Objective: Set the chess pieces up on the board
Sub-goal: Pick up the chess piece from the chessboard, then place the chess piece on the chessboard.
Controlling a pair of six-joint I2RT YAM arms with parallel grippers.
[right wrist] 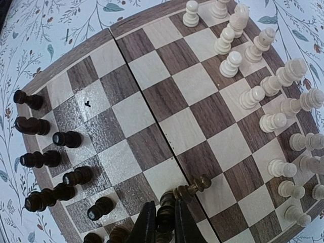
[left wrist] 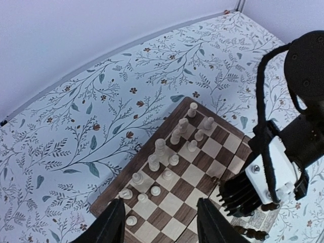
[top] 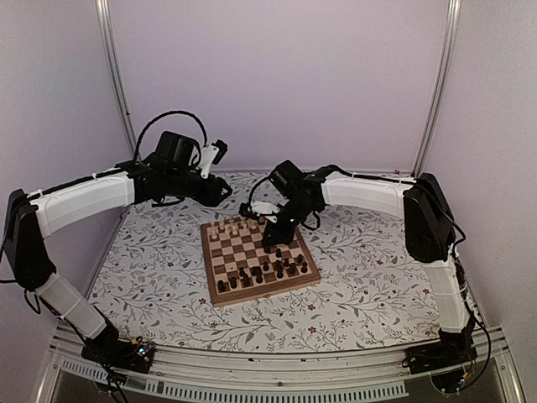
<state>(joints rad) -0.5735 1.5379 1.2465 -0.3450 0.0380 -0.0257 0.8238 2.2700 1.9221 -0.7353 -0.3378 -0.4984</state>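
The board (top: 220,270) lies in the middle of the floral cover. Pale pieces (top: 235,227) stand along its far edge and dark pieces (top: 268,270) along its near edge. My right gripper (top: 279,238) hangs over the board's right side. In the right wrist view it (right wrist: 165,230) is shut on a dark piece (right wrist: 165,217), whose knobbed top (right wrist: 196,185) sticks out tilted over the board (right wrist: 152,96). Dark pieces (right wrist: 50,158) stand to the left there and pale pieces (right wrist: 263,101) to the right. My left gripper (top: 220,193) is open and empty (left wrist: 159,225), high above the pale pieces (left wrist: 162,152).
The right arm's wrist and cable (left wrist: 283,167) reach over the board's right side in the left wrist view. White walls with metal posts (top: 117,92) close in the back and sides. A floral cover (top: 151,277) surrounds the board.
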